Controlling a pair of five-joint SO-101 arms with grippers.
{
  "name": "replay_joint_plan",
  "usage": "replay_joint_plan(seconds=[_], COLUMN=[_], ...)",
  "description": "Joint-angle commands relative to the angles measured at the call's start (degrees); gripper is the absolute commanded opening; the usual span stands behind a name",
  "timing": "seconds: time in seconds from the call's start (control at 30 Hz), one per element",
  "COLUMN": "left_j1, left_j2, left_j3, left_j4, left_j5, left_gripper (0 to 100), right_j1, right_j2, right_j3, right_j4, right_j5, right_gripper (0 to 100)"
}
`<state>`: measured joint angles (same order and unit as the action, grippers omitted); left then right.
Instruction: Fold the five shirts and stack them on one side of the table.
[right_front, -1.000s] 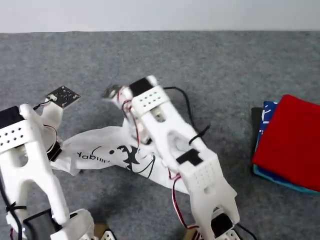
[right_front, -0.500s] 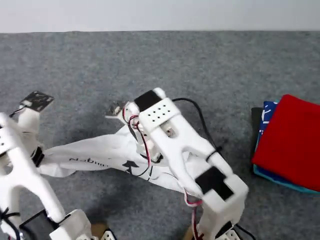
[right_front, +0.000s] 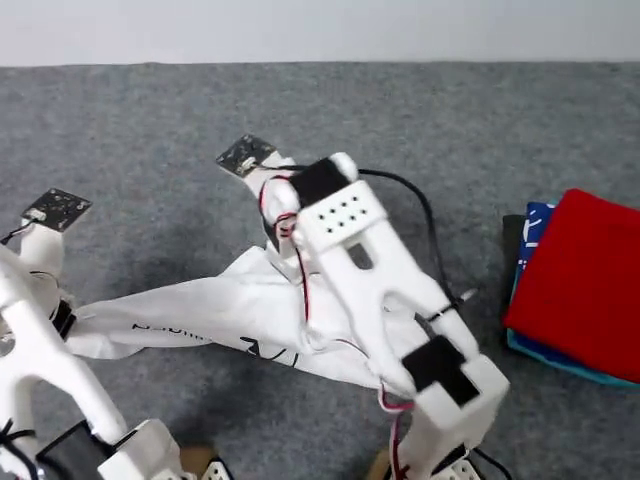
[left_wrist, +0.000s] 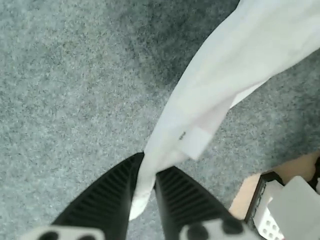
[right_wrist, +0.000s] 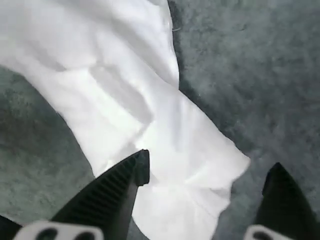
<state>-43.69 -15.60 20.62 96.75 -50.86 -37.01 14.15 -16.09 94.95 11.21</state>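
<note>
Stretching across the grey tabletop (right_front: 460, 130), the white shirt (right_front: 225, 310) lay crumpled and drawn out lengthwise between the two arms. The left end effector (left_wrist: 149, 169) was closed tight on one end of it, a fold of cloth pinched between its fingers. The right end effector (right_wrist: 210, 167) hung spread wide just above the shirt's other part, gripping nothing. Well apart, at the tabletop's right edge, a stack of folded shirts (right_front: 545, 352) sat with a red shirt (right_front: 585, 280) on top.
</note>
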Motion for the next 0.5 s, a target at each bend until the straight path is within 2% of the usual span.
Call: replay_joint_plan(seconds=[0.0,0.2,0.47], left_j1=[-0.26,-0.26,-0.26], left_j2=[-1.67,-1.67,-1.67], left_j3=[-0.13,-0.13,-0.13], left_j4=[-0.79,-0.88,-0.88], left_j5=[-0.7,-0.7,-0.7], left_gripper=[1,1,1], right_j1=[-3.47,-8.31,-8.84], right_j2=[2.15,6.02,12.97], right_j3=[-4.04,-4.31,-4.31], right_j4=[-0.57,0.22,-1.89], right_j5=[-2.81,-2.99,-2.73], right_gripper=[36.5,36.5,36.5])
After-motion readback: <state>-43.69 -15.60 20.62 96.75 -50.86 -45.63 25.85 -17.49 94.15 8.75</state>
